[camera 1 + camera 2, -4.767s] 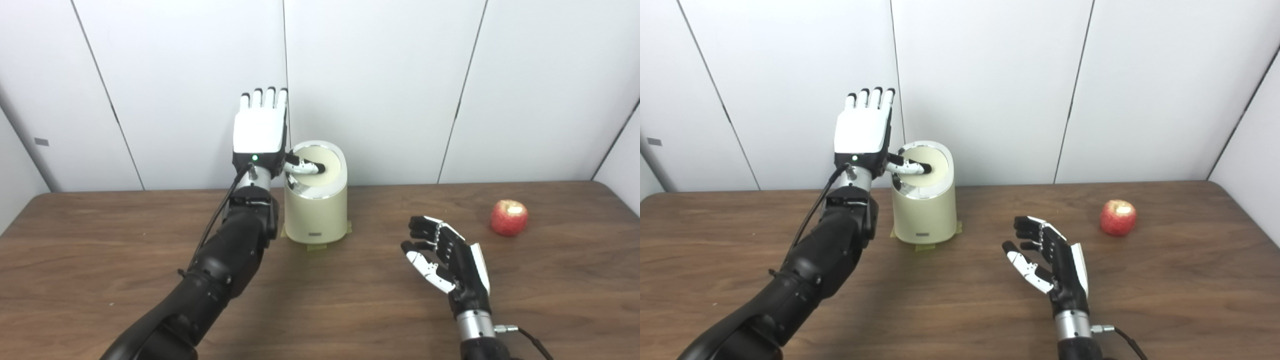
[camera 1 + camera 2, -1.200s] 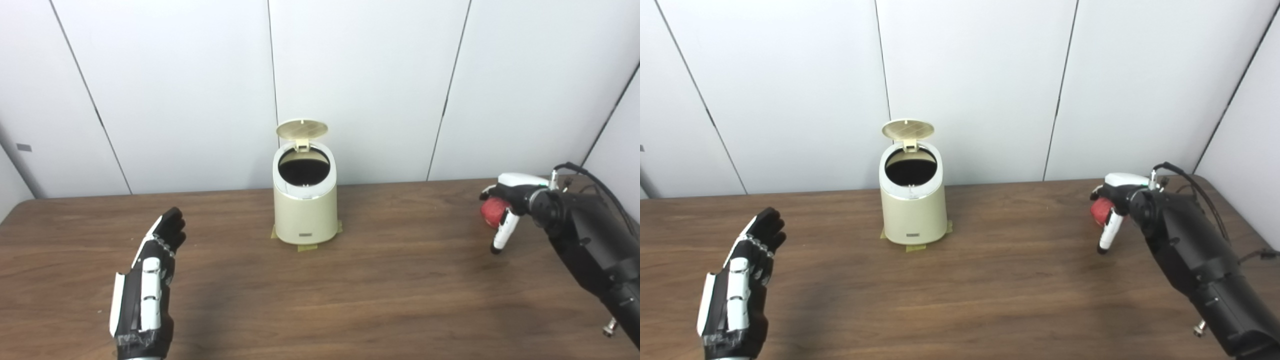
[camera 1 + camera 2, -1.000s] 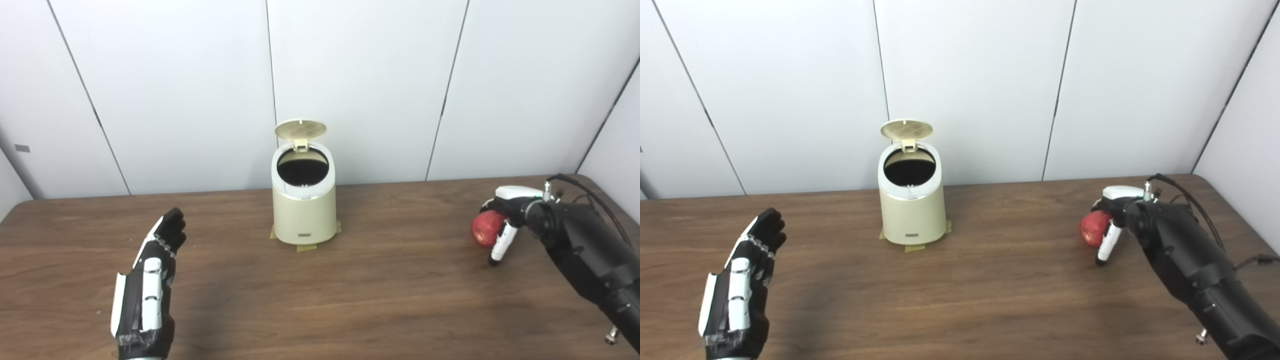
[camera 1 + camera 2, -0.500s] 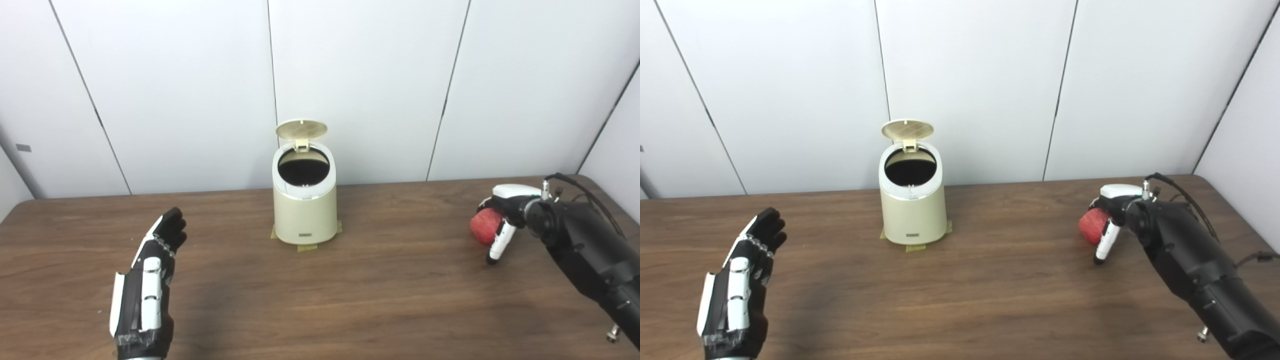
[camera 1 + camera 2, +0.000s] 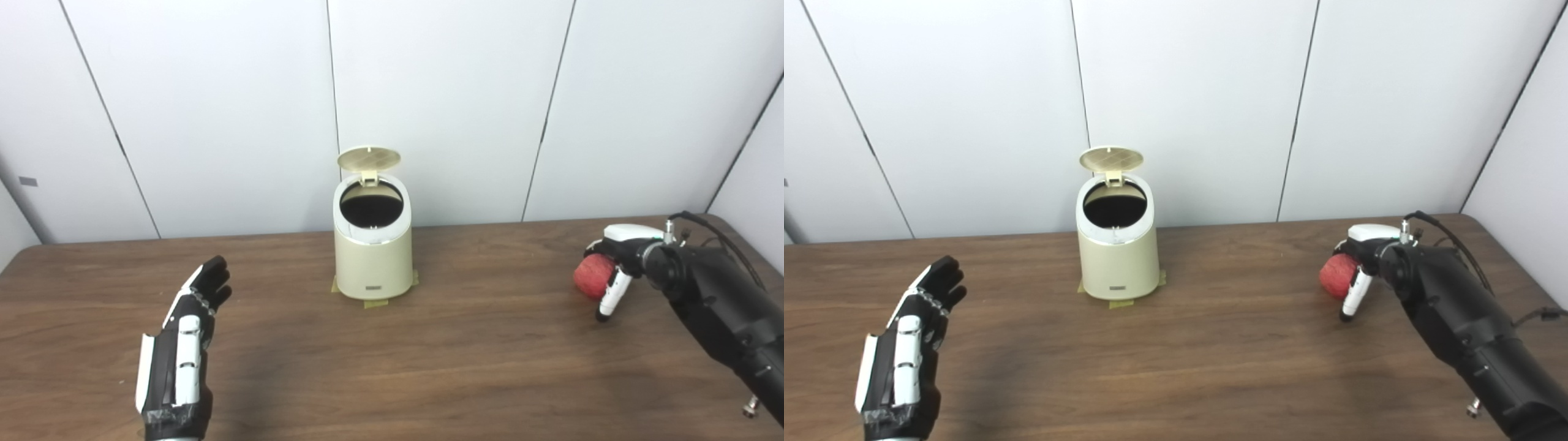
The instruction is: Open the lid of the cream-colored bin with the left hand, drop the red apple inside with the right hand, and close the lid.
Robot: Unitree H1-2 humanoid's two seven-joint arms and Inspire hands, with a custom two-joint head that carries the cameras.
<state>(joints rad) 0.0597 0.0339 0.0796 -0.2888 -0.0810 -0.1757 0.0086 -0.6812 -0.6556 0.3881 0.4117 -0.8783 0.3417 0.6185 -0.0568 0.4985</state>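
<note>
Cream-colored bin [image 5: 373, 260]: upright, mid-surface; round lid [image 5: 369, 158] hinged open, standing up. Red apple [image 5: 591, 275]: far right.

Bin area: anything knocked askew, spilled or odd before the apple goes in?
Nothing stands out. The bin stands upright on its tape marks, lid hinged up, mouth clear. The right hand is at the apple, not yet holding it; the left hand waits open.
</note>
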